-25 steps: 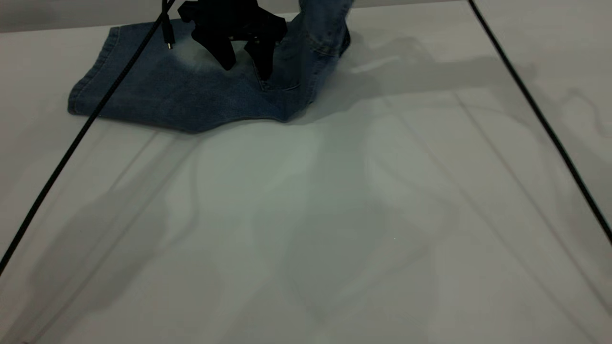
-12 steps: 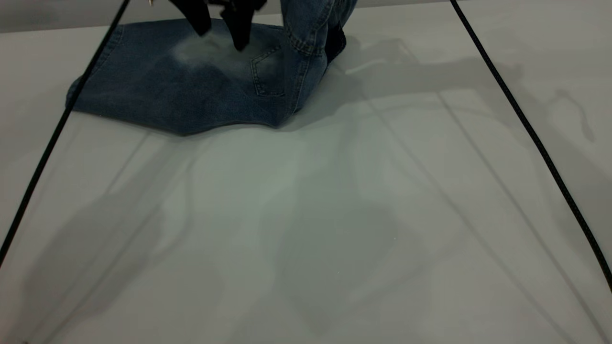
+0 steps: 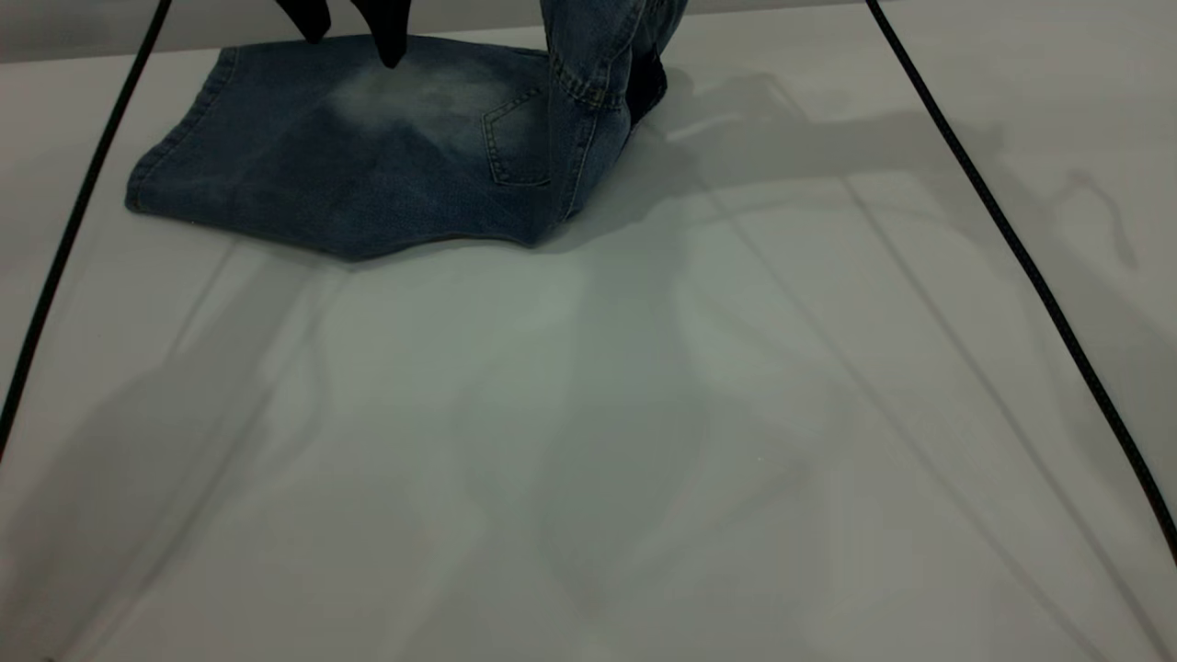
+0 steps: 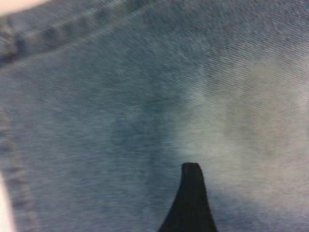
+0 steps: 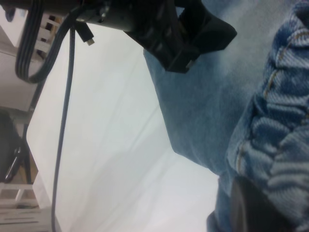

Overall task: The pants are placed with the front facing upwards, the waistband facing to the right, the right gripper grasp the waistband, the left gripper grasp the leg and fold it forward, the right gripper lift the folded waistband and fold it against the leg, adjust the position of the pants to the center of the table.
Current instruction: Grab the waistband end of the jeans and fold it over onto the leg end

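The blue denim pants [image 3: 368,175] lie folded lengthwise at the far left of the white table [image 3: 588,414], one leg [image 3: 276,156] flat with its pale oval upward. At their right end the waistband [image 3: 598,55] is lifted and leaves the exterior view's top edge. In the right wrist view the right gripper [image 5: 260,203] is shut on the ruched waistband [image 5: 285,130]. The left gripper [image 3: 349,28] hangs open just above the leg with nothing between its fingers. One finger [image 4: 191,193] shows over the faded denim [image 4: 145,96] in the left wrist view. The right wrist view shows the left gripper [image 5: 186,36] too.
A black cable [image 3: 74,230] slants across the left side of the table and another cable [image 3: 1011,239] across the right. Bare tabletop lies in front of the pants, crossed by the arms' shadows.
The left gripper has risen and moved left, from beside the pocket to above the leg's pale oval. The waistband stays lifted in the right gripper.
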Controlling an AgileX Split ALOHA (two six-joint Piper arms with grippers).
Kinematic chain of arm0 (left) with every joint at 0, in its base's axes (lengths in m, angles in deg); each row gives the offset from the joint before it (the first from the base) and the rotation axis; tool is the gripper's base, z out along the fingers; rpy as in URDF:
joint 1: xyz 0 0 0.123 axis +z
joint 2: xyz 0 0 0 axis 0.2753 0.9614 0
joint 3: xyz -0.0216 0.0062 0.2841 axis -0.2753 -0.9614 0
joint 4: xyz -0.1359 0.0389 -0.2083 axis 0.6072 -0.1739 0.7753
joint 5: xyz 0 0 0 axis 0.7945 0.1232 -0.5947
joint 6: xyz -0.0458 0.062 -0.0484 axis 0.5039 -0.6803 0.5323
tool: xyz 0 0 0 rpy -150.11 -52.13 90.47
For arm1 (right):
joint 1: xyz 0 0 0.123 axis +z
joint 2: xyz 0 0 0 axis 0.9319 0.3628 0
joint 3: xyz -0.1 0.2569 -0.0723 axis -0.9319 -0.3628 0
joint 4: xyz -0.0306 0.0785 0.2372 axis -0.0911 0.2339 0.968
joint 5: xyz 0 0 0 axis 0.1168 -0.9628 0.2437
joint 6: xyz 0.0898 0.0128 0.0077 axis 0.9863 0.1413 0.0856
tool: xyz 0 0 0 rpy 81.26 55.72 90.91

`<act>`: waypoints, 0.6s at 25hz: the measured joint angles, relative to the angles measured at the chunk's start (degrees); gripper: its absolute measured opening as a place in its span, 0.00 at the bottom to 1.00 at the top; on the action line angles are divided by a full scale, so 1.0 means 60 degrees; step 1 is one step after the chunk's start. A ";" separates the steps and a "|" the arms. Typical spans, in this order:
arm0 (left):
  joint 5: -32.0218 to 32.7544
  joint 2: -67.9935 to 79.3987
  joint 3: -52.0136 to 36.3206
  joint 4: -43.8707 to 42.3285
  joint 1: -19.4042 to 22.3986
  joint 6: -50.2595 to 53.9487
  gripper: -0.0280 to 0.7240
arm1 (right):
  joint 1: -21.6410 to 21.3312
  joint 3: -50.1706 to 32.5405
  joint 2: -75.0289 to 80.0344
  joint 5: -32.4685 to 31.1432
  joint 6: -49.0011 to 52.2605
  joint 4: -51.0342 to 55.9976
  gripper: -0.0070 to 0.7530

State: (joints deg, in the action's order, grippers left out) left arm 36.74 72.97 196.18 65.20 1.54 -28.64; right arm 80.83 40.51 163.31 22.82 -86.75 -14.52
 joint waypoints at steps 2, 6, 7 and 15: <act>0.0021 0.0000 -0.0028 0.0153 0.0031 0.0000 0.75 | 0.0000 0.0000 0.0000 0.0000 0.0000 0.0000 0.11; 0.0003 0.0000 -0.0036 0.0141 0.0077 0.0009 0.75 | 0.0000 0.0000 0.0000 0.0021 0.0008 0.0000 0.11; 0.0003 0.0009 -0.0036 0.0141 0.0089 0.0049 0.75 | 0.0000 0.0000 0.0000 0.0021 0.0008 0.0000 0.11; 0.0003 0.0372 -0.0036 0.0071 0.0120 0.0130 0.75 | -0.0009 0.0000 0.0000 0.0049 0.0008 0.0000 0.11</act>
State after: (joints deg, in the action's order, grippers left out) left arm 36.76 75.21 195.96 65.62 2.26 -27.86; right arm 80.78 40.51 163.31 23.12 -86.70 -14.52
